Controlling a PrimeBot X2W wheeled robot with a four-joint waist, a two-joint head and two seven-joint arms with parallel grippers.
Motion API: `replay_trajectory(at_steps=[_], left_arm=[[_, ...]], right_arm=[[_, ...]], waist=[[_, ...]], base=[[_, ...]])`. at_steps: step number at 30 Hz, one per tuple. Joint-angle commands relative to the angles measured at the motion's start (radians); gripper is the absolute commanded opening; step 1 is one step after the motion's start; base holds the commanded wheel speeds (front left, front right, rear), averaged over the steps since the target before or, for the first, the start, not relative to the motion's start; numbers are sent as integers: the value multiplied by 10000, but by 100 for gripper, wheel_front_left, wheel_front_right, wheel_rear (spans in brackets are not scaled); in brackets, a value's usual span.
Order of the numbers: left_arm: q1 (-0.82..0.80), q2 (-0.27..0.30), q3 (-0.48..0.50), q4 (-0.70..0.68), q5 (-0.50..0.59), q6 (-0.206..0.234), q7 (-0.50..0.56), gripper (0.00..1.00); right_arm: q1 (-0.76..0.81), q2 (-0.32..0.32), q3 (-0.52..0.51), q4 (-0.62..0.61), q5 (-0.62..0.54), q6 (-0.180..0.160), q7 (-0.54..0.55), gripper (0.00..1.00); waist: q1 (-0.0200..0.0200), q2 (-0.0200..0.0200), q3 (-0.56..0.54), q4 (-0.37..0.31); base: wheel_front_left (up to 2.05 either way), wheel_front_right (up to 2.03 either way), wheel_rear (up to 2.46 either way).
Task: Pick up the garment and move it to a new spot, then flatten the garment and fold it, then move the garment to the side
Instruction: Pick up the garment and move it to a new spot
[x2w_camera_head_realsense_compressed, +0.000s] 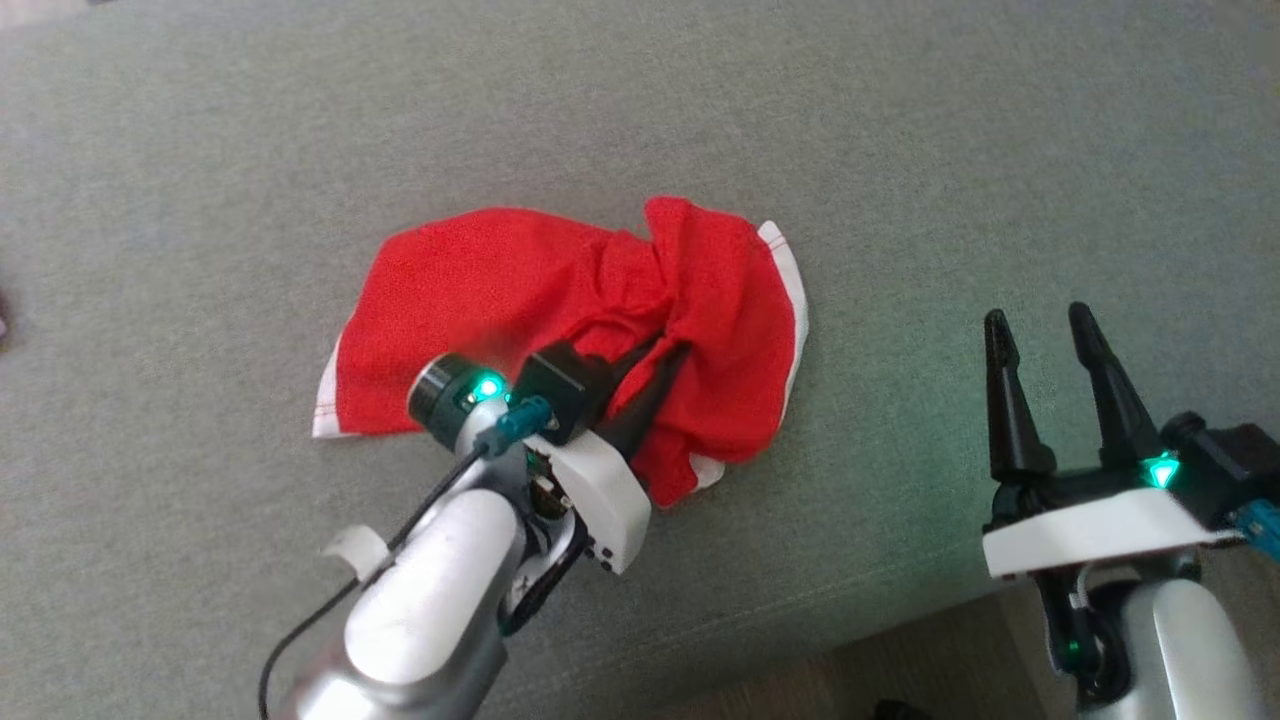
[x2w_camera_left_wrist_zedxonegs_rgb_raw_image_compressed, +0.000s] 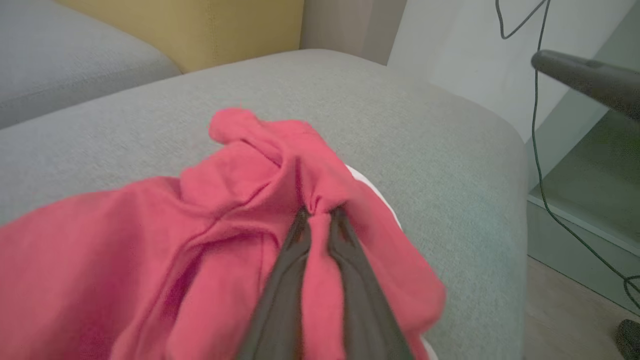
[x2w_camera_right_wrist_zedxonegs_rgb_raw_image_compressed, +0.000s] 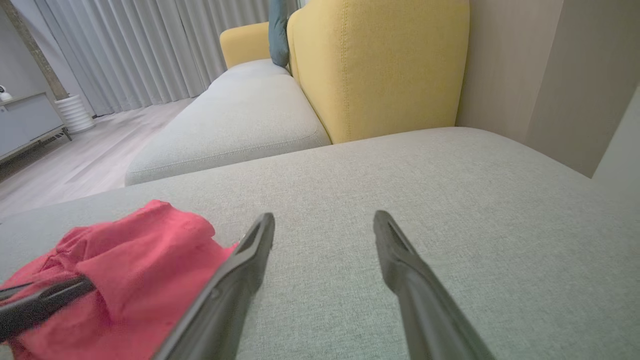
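The red garment (x2w_camera_head_realsense_compressed: 560, 300) lies crumpled on the grey sofa cushion (x2w_camera_head_realsense_compressed: 900, 150), roughly mid-cushion, with its white trim (x2w_camera_head_realsense_compressed: 795, 290) showing along the right and lower edges. The left end effector (x2w_camera_head_realsense_compressed: 675, 346) is pinched nearly shut on a gathered ridge of cloth towards the garment's right half. In the left wrist view a fold of red fabric is squeezed between the two dark fingers (x2w_camera_left_wrist_zedxonegs_rgb_raw_image_compressed: 290, 280) and puckers at their tips. The right end effector (x2w_camera_head_realsense_compressed: 1038, 318) hovers well apart to the right, its fingers spread wide and holding nothing.

The step in hand looks like letting go of the garment, now set down on the cushion. The grip sits inside the cloth, not at a corner. Opening the fingers clear of the cloth seems wise before any sideways travel, since a caught fold could drag the garment along. That pinch looks thin (only a narrow ridge is caught), so the cloth should come free easily.

The new spot leaves bare cushion all round, away from the front edge (x2w_camera_head_realsense_compressed: 800, 640), so there is room to spread the cloth flat. The right end effector, already open, is well placed to take a trimmed edge once the garment is let go.
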Motion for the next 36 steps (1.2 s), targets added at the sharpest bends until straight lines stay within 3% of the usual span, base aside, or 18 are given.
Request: replay_trajectory(at_steps=[1, 2, 10, 14, 21, 24, 29, 36], left_arm=[[-353, -43, 171, -217, 38, 19, -217, 82], [-332, -53, 102, -156, 81, 41, -367, 100], [162, -37, 42, -641, 137, 405, -1366, 100], [570, 60, 567, -1227, -23, 1031, -1690, 100], [1289, 720, 2036, -1974, -260, 2274, -1956, 100], [1710, 1096, 2711, -2172, -473, 2612, -2005, 100], [2368, 1677, 3310, -2498, -681, 2752, -2033, 100], [2991, 2002, 3349, -2780, -702, 2829, -1958, 100]], right_arm=[[-418, -48, 235, -261, 66, 42, -121, 100], [-440, -48, 231, -208, 58, 42, -148, 100], [-413, -47, 188, -54, -164, 42, -105, 100], [-308, -47, 87, -121, -328, 42, 52, 100], [-110, -47, 32, -413, -528, 42, 425, 100], [3, -47, 10, -471, -573, 42, 556, 100], [258, -47, -70, -554, -643, 42, 739, 100], [703, -47, -231, -623, -678, 42, 962, 100]], waist=[[-1, 0, 41, 8], [-1, 0, -17, 81], [-1, 0, -689, 922], [-1, 0, -1040, 1536], [-1, 0, -1487, 2356], [-1, 0, -1658, 2564], [-1, 0, -1889, 2740], [-1, 0, -2201, 2725]], base=[[0, 0, 0], [0, 0, 0], [0, 0, 0], [0, 0, 0], [0, 0, 0], [0, 0, 0], [0, 0, 0], [0, 0, 0]])
